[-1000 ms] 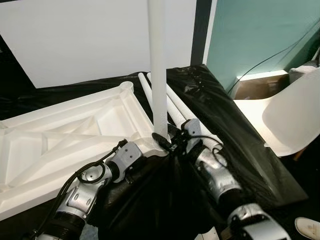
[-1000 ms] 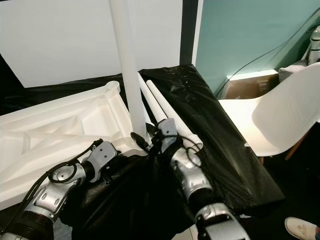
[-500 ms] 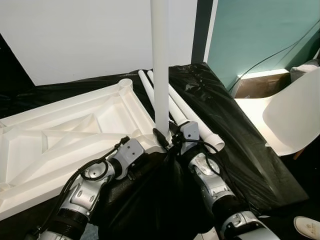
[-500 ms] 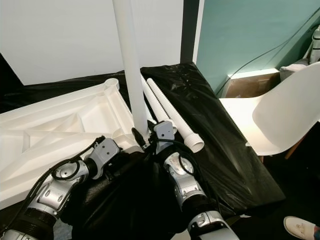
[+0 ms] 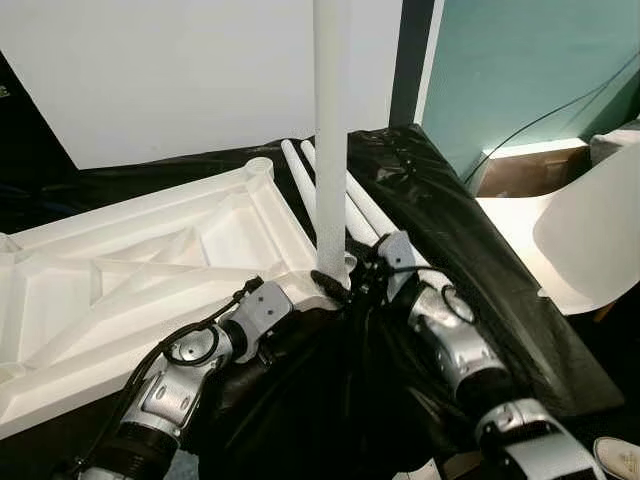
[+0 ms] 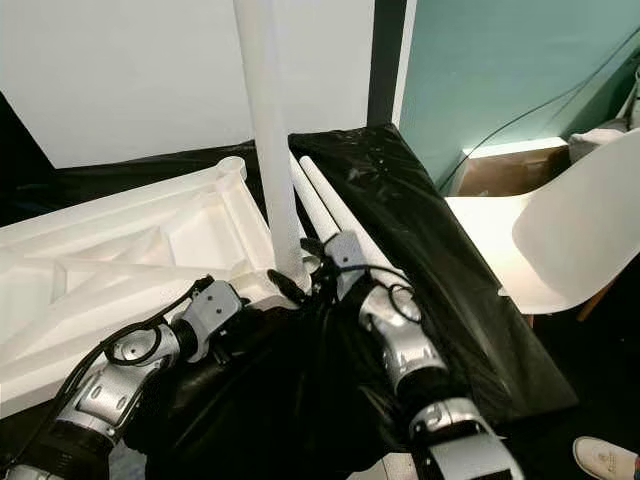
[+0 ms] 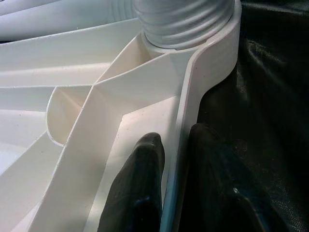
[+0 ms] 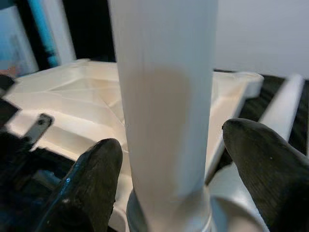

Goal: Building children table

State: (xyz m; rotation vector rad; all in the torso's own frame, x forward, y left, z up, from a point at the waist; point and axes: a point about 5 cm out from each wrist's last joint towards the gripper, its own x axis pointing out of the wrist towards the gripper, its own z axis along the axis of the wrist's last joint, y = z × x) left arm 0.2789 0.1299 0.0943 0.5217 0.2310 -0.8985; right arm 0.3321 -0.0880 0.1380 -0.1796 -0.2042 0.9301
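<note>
One long white plastic leg (image 5: 331,140) stood in the upside-down white plastic tabletop (image 5: 150,270), left gripper (image 7: 169,193) fingers pinching its rim, right gripper (image 8: 169,193) fingers wide around the leg, two white tube legs (image 5: 365,205) left lying.

upright leg (image 5: 331,140) top cut off

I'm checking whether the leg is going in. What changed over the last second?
The right end effector swung round the upright leg at its base, its forearm shifting to the robot's right; its fingers now straddle the leg with gaps. The leg stayed upright in the corner socket. The left end effector stayed clamped on the tabletop rim. Two spare legs lie unmoved.
</note>
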